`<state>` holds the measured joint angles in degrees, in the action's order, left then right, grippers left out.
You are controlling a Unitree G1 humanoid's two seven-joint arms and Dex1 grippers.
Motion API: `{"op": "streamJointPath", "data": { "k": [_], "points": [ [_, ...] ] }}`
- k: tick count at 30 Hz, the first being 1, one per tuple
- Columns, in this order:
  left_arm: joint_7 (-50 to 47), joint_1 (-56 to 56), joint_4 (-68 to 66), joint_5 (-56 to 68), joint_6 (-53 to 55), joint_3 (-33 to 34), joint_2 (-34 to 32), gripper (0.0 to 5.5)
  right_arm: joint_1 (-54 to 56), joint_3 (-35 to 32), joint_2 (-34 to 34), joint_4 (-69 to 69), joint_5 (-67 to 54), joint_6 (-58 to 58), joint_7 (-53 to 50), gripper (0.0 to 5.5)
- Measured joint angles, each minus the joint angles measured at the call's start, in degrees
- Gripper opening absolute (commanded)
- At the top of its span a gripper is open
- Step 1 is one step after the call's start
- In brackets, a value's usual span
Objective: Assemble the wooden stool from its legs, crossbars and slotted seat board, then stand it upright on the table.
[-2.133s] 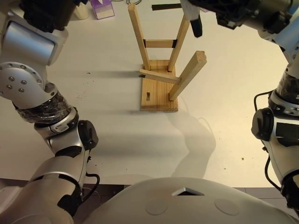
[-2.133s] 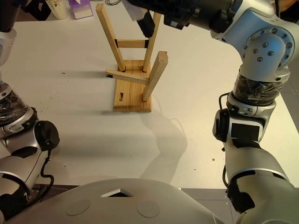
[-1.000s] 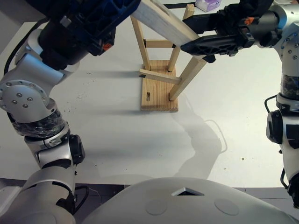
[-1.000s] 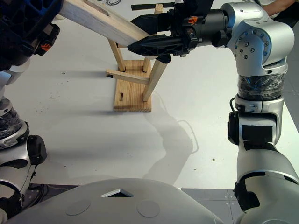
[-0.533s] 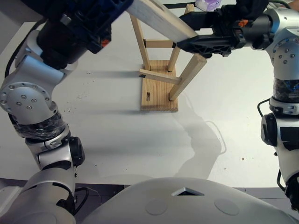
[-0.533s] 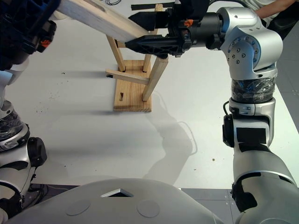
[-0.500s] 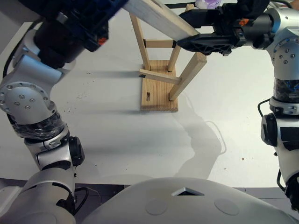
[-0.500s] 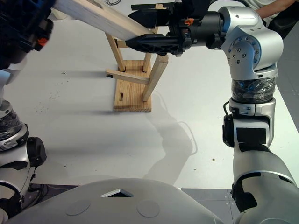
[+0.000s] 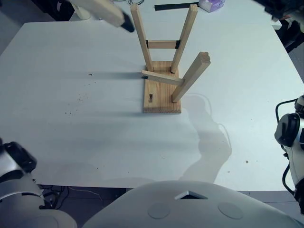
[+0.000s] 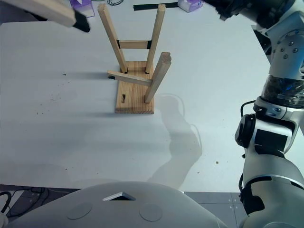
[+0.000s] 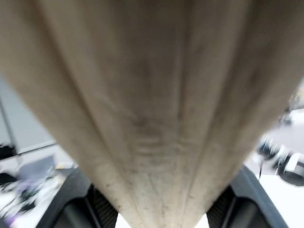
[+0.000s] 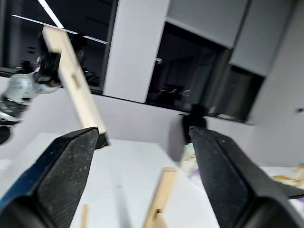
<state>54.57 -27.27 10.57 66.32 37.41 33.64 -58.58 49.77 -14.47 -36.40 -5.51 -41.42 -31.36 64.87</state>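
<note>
My left fingers (image 11: 97, 214) are pinching a loose pale wooden stool leg (image 9: 101, 9), one dark finger pressed to each side of it; the leg is held up in the air over the far left part of the white bench (image 9: 71, 118), well apart from the rest of the stool; my right fingers (image 12: 71, 171) are spread wide with nothing between them, raised over the far right part of the bench; the flat rectangular slotted wooden seat board (image 9: 160, 100) lies on the bench near its middle; two wooden legs (image 9: 141, 38) stand upright from the far end of the board, joined by a short horizontal wooden crossbar (image 9: 161, 44); a third wooden leg (image 9: 192, 76) rises tilted from the board's right edge, its top tipped to the right; a second thin crossbar (image 9: 162, 78) juts from this tilted leg toward the left, its far end free in the air; one open slot (image 9: 150, 98) shows in the near left part of the board; a purple box (image 9: 211, 4) and a black strip (image 9: 166, 7) lie at the far edge of the bench.
</note>
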Motion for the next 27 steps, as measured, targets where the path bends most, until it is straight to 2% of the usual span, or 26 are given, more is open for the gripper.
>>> {"op": "streamJointPath", "data": {
  "k": [4,8,12,27],
  "points": [
    [6.1,7.0,-5.9,-11.0,-6.0,-5.0,1.6,2.04,0.0,-0.1,0.3,-0.9,1.1,2.1,-1.7,3.53],
    [7.4,11.3,-10.1,-21.8,-13.5,-16.1,10.9,2.04,-0.2,1.7,1.5,-3.4,3.3,4.4,-2.2,3.53],
    [8.0,12.9,-12.2,-28.0,-18.9,-21.9,16.7,2.04,-0.2,3.0,2.2,-7.4,5.3,6.2,-2.1,3.53],
    [5.3,13.6,-2.3,-27.0,-20.5,-23.2,24.1,2.04,0.9,4.6,2.9,-15.0,9.2,10.6,-1.2,3.53]
  ]
}}
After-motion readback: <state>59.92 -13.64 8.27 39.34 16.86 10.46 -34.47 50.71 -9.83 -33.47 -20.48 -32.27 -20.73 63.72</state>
